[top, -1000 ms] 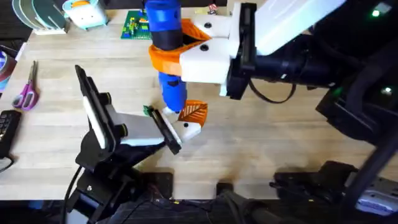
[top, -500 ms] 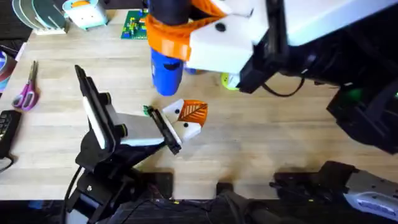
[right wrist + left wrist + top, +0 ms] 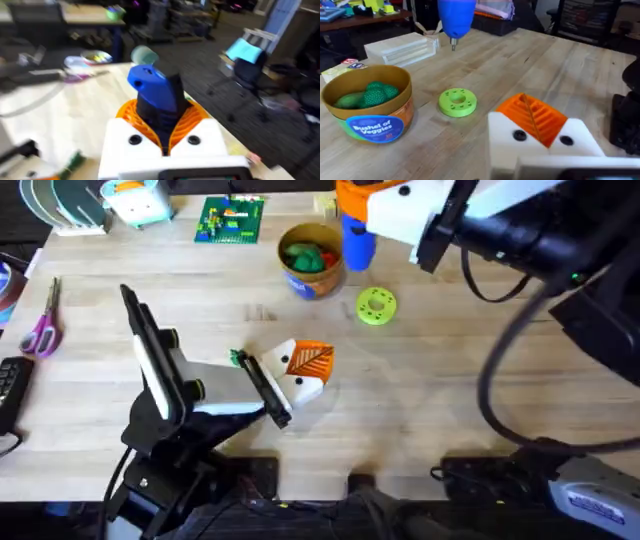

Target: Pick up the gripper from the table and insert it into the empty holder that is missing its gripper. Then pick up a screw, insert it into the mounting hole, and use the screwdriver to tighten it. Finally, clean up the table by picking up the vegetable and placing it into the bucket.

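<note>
Near the middle of the tabletop (image 3: 420,400), the left end effector (image 3: 290,385) is idle, holding nothing; I cannot tell how far its fingers are parted. At the far edge, the right end effector (image 3: 165,145) is clamping the screwdriver (image 3: 357,235) tip-down beside the bucket (image 3: 312,260), where green vegetables are lying.
</note>
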`<move>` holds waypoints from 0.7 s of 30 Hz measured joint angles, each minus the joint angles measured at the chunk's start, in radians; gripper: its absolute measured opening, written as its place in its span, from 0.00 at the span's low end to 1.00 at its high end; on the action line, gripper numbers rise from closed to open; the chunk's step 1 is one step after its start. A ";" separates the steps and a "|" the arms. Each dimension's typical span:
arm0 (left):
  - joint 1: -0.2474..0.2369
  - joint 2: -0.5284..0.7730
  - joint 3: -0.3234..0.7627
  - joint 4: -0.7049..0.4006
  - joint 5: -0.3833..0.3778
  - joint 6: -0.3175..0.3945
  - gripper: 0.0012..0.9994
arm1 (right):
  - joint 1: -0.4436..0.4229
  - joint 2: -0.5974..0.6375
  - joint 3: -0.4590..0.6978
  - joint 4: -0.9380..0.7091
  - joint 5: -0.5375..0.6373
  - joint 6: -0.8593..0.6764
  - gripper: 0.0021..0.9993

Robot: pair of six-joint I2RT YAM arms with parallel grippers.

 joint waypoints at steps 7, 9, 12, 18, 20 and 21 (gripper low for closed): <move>0.000 0.000 0.000 0.000 0.000 0.000 0.01 | -0.152 0.168 0.000 -0.120 0.377 -0.448 0.02; 0.000 0.000 0.000 0.000 0.000 0.000 0.01 | -0.174 0.224 0.000 -0.120 0.476 -0.542 0.02; 0.000 0.000 0.000 0.000 0.000 0.000 0.01 | -0.198 0.314 0.000 -0.120 0.600 -0.672 0.02; 0.000 0.000 0.000 0.000 0.000 0.000 0.01 | -0.217 0.490 0.000 -0.120 0.725 -0.830 0.02; 0.000 0.000 0.000 0.000 0.000 0.000 0.01 | -0.217 0.540 0.000 -0.121 0.738 -0.857 0.02; 0.000 0.000 0.000 0.000 0.000 0.000 0.01 | -0.217 0.561 0.000 -0.120 0.742 -0.865 0.02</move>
